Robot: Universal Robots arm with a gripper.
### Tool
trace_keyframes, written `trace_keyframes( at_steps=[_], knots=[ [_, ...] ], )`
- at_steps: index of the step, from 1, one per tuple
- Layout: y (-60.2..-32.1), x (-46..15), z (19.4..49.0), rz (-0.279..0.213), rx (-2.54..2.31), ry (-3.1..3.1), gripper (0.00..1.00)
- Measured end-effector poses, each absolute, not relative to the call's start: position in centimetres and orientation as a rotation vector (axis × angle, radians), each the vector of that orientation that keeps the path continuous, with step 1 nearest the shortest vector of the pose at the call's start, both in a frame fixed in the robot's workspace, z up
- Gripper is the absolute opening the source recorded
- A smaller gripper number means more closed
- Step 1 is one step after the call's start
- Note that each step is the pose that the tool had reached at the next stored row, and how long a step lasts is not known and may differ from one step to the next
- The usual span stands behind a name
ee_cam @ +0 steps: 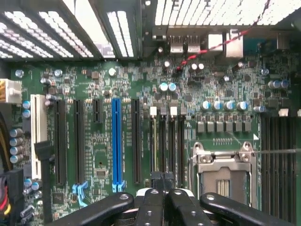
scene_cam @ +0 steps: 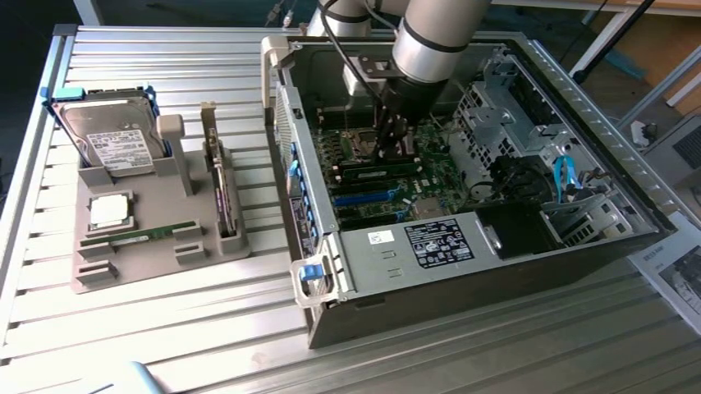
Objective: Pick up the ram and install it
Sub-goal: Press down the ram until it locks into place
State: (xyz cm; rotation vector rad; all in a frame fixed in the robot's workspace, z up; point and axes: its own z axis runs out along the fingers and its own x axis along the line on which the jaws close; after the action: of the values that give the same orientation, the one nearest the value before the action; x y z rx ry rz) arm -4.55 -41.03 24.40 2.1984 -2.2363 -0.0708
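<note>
Inside the open grey computer case (scene_cam: 460, 246) lying on the slatted metal worktop (scene_cam: 197, 328), the black claw (scene_cam: 391, 141) is seen lowered over the green motherboard (scene_cam: 438, 176), hemmed in by the case's walls and drive cage, its fingers (ee_cam: 155, 197) drawn fully together just above the black memory slots (ee_cam: 167, 146) beside the silver processor socket (ee_cam: 223, 167). Nothing is gripped. A long, thin green ram stick (scene_cam: 143, 235) is seen lying in the grey holder tray (scene_cam: 164, 263) well apart, toward the exterior view's left.
</note>
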Motion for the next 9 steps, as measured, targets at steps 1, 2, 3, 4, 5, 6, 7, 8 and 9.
trace_keyframes(
  at_steps=[1, 2, 3, 4, 5, 6, 7, 8, 9],
  knots=[
    [-41.0, -4.9, 24.4, -0.071, 2.198, -2.237, 0.10],
    [-41.0, -5.2, 24.4, -0.071, 2.199, -2.236, 0.10],
    [-41.0, -5.9, 24.4, -0.071, 2.199, -2.237, 0.10],
    [-41.0, -6.6, 24.4, -0.071, 2.199, -2.237, 0.10],
    [-41.0, -7.1, 24.4, -0.071, 2.199, -2.237, 0.10],
    [-41.0, -7.4, 24.4, -0.070, 2.199, -2.237, 0.10],
    [-41.0, -7.8, 24.4, -0.070, 2.199, -2.237, 0.10],
    [-41.0, -8.1, 24.4, -0.070, 2.199, -2.237, 0.10],
    [-41.0, -8.3, 24.4, -0.070, 2.198, -2.237, 0.10]
  ],
)
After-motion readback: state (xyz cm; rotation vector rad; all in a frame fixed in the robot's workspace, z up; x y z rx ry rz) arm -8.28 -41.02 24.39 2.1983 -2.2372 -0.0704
